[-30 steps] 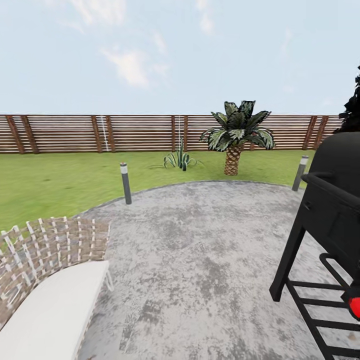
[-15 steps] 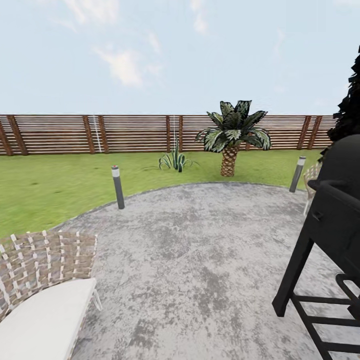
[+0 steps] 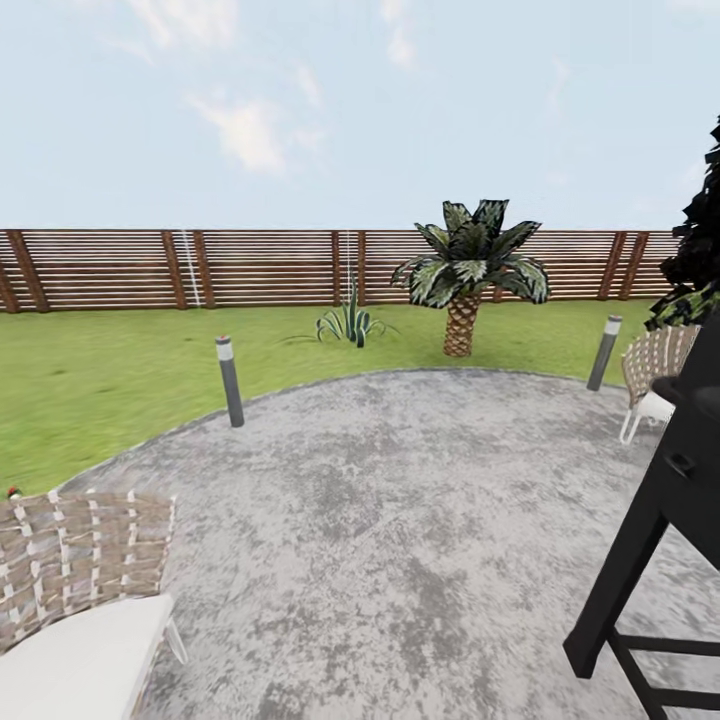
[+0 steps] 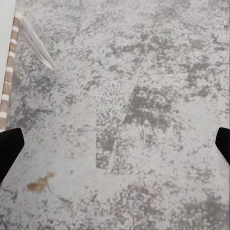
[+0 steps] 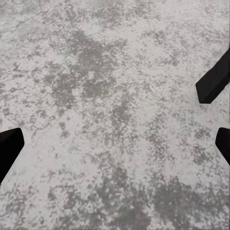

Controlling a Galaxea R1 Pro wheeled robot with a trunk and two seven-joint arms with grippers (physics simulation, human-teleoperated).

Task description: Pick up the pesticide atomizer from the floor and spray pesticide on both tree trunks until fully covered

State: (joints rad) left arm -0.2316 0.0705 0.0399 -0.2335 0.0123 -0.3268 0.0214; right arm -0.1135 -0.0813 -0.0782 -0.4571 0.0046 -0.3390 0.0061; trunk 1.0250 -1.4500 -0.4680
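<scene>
- so the head view is looking out over a round patch of grey paving (image 3: 400, 500) with the garden lawn (image 3: 100, 370) wrapping around it from 9 o'clock up to 1 o'clock
- brown slat fence (image 3: 260, 268) is running straight across the back, sky above it
- short scaly-trunked palm (image 3: 465, 275) is sitting at about 12 o'clock on the grass just past the paving edge, with a spiky little plant (image 3: 350, 322) just beside it toward 11 o'clock
- two grey bollard posts are standing on the paving rim, one (image 3: 230, 381) at 10 o'clock and one (image 3: 604, 352) at 2 o'clock
- woven chair with a white cushion (image 3: 80, 590) is poking in at 7 o'clock, and a second woven chair (image 3: 655, 370) is sitting at 3 o'clock near the far bollard
- black grill frame (image 3: 650, 560) is taking up the 4 o'clock corner, and a near-black conifer (image 3: 700, 250) is peeking in above it at 2 o'clock
- the task's things, meaning the pesticide atomizer and the two pale-trunked trees, aren't something I can place anywhere in these views
- left tool (image 4: 115, 143) is hanging over bare paving, its dark fingertips (image 4: 9, 148) spread wide at both edges with nothing between them; a chair leg (image 4: 38, 45) is showing near one corner, plus a brownish stain (image 4: 40, 182) on the paving
- right tool (image 5: 115, 146) is spread wide too, gripping nothing, over mottled paving, with a black bar (image 5: 215, 79) of something cutting in near one fingertip, can't tell what it is
</scene>
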